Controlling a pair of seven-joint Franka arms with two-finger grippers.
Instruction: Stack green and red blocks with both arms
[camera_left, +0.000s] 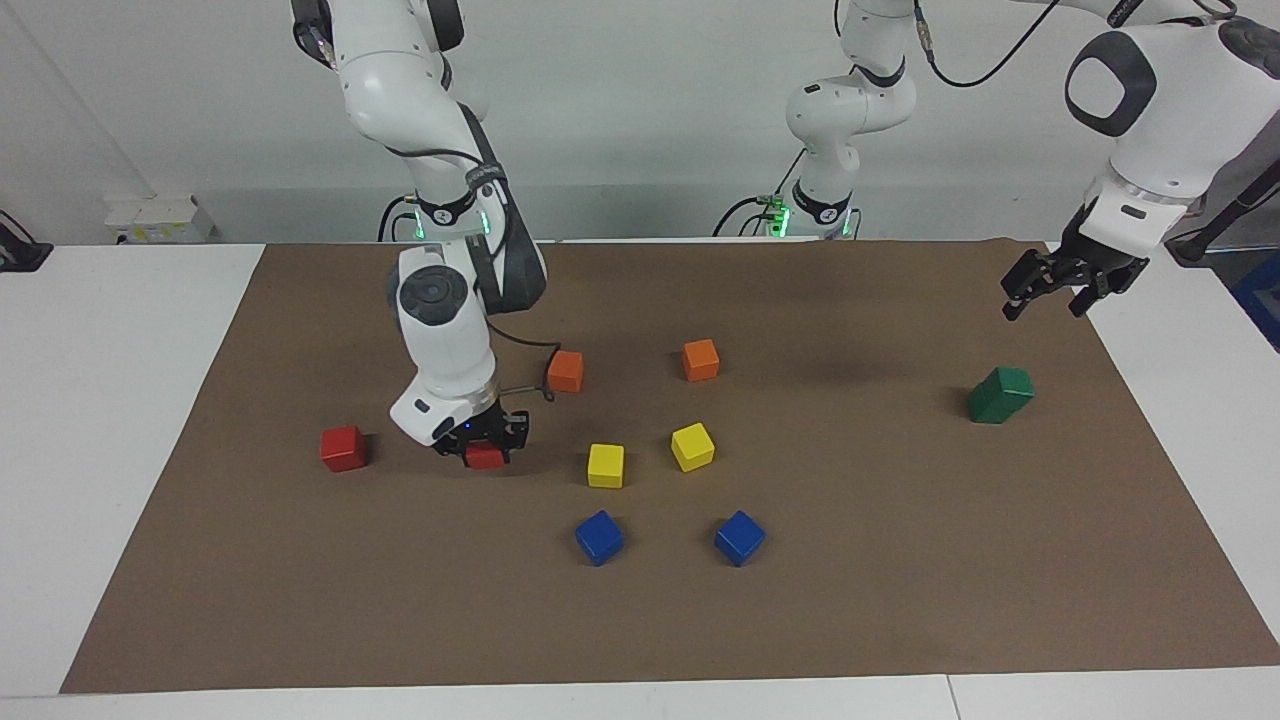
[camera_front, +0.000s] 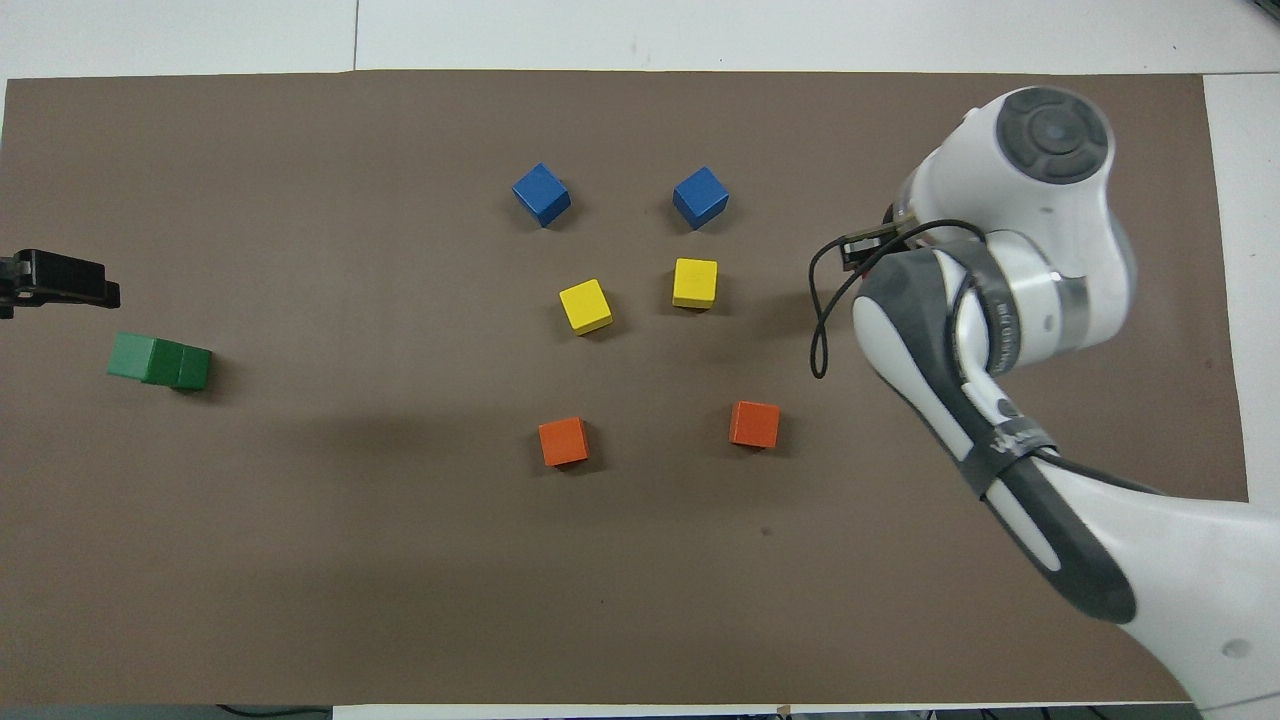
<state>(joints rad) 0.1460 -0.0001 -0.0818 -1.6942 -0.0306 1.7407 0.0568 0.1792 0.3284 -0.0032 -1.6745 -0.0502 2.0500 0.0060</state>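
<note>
Two dark green blocks (camera_left: 1000, 395) stand one on the other at the left arm's end of the mat; they also show in the overhead view (camera_front: 160, 360). One red block (camera_left: 343, 448) sits alone at the right arm's end. My right gripper (camera_left: 487, 450) is above the mat, shut on the second red block (camera_left: 485, 458) beside the first. In the overhead view the right arm hides both red blocks. My left gripper (camera_left: 1050, 298) hangs open and empty over the mat's edge, up and apart from the green stack; it also shows in the overhead view (camera_front: 70, 282).
On the brown mat (camera_left: 900, 600), in the middle, lie two orange cubes (camera_left: 566, 371) (camera_left: 701, 360), two yellow cubes (camera_left: 606, 466) (camera_left: 693, 447) and two blue cubes (camera_left: 599, 537) (camera_left: 740, 538). The nearest orange cube is close to the right gripper's cable.
</note>
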